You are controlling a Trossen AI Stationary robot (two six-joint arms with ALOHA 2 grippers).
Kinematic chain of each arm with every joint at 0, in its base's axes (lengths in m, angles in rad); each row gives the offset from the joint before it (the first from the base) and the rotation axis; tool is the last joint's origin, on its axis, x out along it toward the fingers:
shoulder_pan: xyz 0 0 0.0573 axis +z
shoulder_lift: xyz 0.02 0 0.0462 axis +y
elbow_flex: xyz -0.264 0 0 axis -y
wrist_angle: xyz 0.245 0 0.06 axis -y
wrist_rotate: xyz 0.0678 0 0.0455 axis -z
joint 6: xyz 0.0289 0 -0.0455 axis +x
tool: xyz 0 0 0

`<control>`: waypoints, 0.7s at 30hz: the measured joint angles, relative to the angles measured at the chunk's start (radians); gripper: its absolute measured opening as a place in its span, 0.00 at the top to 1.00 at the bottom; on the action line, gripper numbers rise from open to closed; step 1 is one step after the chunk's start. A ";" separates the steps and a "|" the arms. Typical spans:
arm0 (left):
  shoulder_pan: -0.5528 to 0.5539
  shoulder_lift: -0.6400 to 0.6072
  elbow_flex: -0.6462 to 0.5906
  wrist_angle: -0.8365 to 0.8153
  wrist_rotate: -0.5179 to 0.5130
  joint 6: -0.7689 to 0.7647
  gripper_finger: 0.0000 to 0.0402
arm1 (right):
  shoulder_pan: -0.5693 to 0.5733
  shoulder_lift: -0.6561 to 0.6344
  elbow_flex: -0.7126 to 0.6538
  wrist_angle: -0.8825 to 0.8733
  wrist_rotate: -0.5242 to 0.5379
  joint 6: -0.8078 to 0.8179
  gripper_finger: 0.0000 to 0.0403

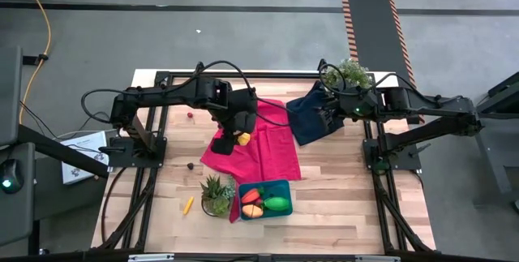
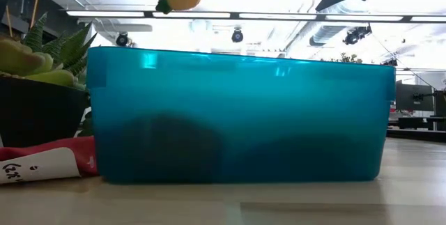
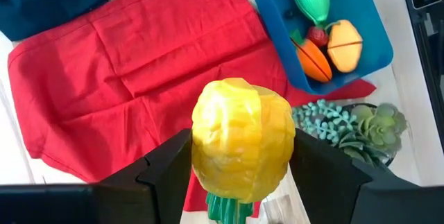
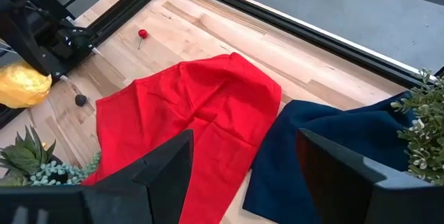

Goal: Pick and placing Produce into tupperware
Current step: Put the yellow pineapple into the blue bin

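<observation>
High view looks straight down; low view sits level, pressed near the tupperware (image 2: 237, 117); both share it.

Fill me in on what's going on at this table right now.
The left gripper is shut on a lumpy yellow toy vegetable with a green stem, held above the red cloth. The shallow teal-blue plastic container near the table's front edge already holds a green oval piece, a red-orange carrot and a yellow-orange piece. A thin yellow stick lies on the wooden table. The right gripper waits open over the dark navy cloth.
</observation>
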 joint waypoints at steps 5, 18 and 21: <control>0.000 -0.042 -0.001 -0.015 0.001 0.011 0.47 | 0.000 0.000 0.000 0.000 0.000 0.004 0.40; 0.001 -0.194 -0.001 -0.085 -0.057 -0.017 0.47 | 0.000 0.000 0.000 0.005 0.011 0.026 0.40; 0.001 -0.214 -0.001 -0.106 -0.057 -0.028 0.47 | 0.000 0.000 0.000 0.005 0.011 0.032 0.40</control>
